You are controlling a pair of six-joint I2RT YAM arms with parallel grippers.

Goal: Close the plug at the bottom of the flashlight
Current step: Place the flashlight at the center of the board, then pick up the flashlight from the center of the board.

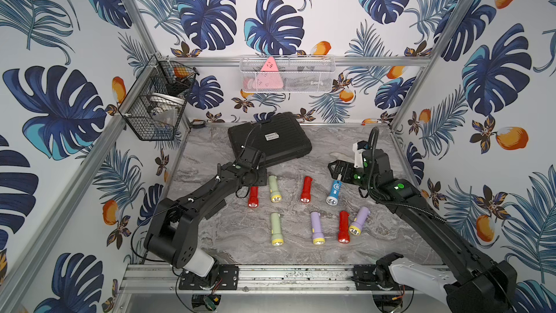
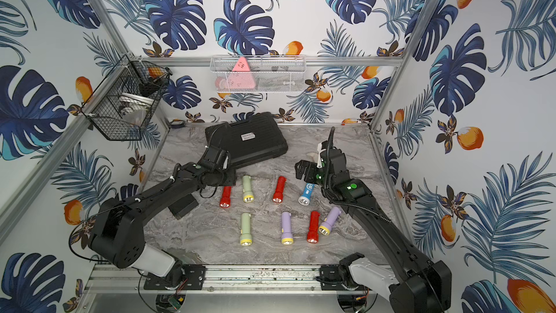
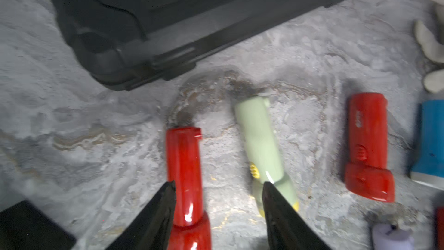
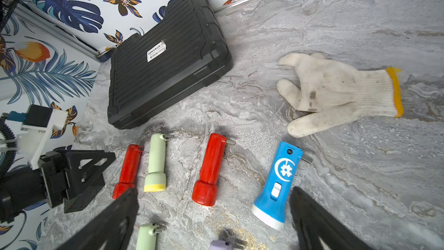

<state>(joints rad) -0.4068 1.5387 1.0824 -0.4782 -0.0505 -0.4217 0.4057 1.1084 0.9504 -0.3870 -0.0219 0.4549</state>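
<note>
**Left hand open over red flashlight**

Left hand (image 3: pixel 219 185): jaws partway apart, gripping nothing. Red flashlight (image 3: pixel 183 176) lies on the table (image 3: pixel 96 140) just beside one finger, green flashlight (image 3: pixel 262 145) by the other, black case (image 3: pixel 192 20) near. Right hand (image 4: pixel 213 191): spread wide, empty, above blue flashlight (image 4: pixel 278 183).

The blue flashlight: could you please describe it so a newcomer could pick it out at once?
Find the black ribbed plastic case at the back of the grey marble table. The row of four plastic flashlights before it ends, nearest the white knitted glove, with the blue flashlight. It is the only blue one, bearing a white moon-and-flower mark; the others are red, green or lilac.
</note>
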